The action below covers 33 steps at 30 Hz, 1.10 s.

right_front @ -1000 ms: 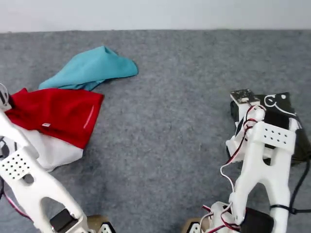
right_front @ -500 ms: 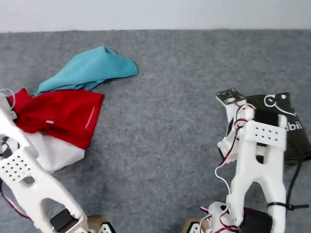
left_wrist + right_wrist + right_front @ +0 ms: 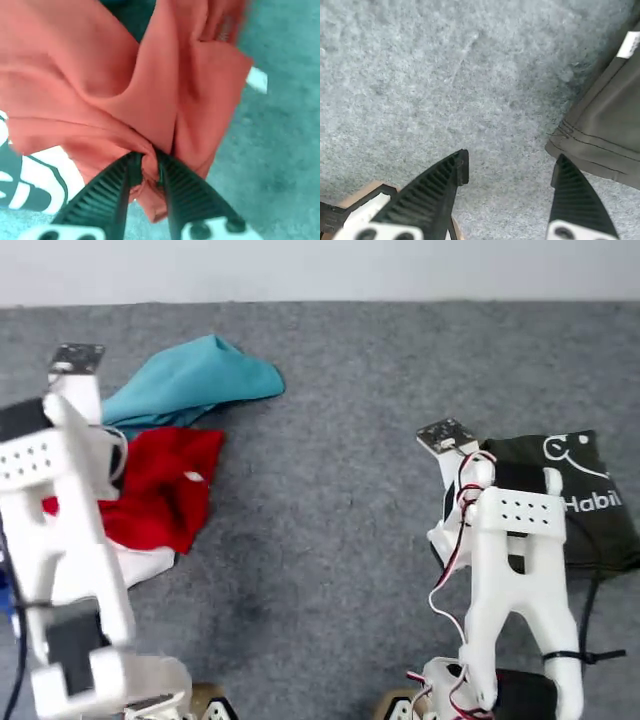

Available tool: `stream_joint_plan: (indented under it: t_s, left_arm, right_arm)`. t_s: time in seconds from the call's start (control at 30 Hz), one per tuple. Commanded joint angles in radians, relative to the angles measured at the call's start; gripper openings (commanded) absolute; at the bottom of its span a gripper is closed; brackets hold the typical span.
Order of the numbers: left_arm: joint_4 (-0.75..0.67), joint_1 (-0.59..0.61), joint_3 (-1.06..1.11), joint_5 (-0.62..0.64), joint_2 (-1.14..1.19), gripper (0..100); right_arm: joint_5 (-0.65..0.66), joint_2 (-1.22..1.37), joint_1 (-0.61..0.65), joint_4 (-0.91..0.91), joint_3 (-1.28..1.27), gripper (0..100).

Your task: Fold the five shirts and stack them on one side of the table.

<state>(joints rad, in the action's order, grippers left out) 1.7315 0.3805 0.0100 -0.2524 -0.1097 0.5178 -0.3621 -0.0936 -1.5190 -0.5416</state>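
Left wrist view — left pincer (image 3: 148, 162) tight on red shirt (image 3: 100, 85); right pincer (image 3: 512, 160) spread beside dark shirt (image 3: 605, 130)

Shirts in view: five. One teal shirt (image 3: 190, 380), one red shirt (image 3: 160, 490), one white shirt (image 3: 145, 562), one dark shirt (image 3: 590, 490), one blue shirt.
Arms: two. Left arm (image 3: 60, 500), right arm (image 3: 515, 570).
Grippers: two. Left gripper (image 3: 149, 167), right gripper (image 3: 512, 170).
Table (image 3: 340, 440): one, grey-covered.

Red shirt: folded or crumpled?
Crumpled. The left claw pinches a gathered pleat of the red shirt, which lies bunched over the white shirt.
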Motion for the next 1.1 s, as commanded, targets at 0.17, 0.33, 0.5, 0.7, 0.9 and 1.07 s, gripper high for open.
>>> stream_joint_plan:
  t_s: [0.17, 0.33, 0.5, 0.7, 0.9, 1.07]
  left_arm:
    - [0.021, -0.044, 0.093, -0.014, -0.198, 1]
    - [0.021, -0.046, 0.093, -0.011, -0.198, 1]
    - [0.021, -0.048, 0.093, -0.011, -0.198, 1]
    - [0.021, -0.066, 0.096, -0.011, -0.198, 1]
    - [0.020, -0.204, 0.168, -0.017, -0.198, 1]
    - [0.020, -0.244, 0.171, -0.018, -0.198, 1]
  right_arm:
    - [-0.014, -0.025, 0.004, 0.010, 0.008, 27.5]
    - [-0.014, -0.025, 0.004, 0.010, 0.006, 27.5]
    - [-0.015, -0.025, 0.004, 0.008, 0.006, 27.5]
    - [-0.017, -0.025, 0.004, 0.007, 0.006, 27.5]
    - [-0.072, -0.025, 0.004, 0.010, 0.005, 27.4]
    - [-0.077, -0.025, 0.002, 0.008, 0.005, 27.4]
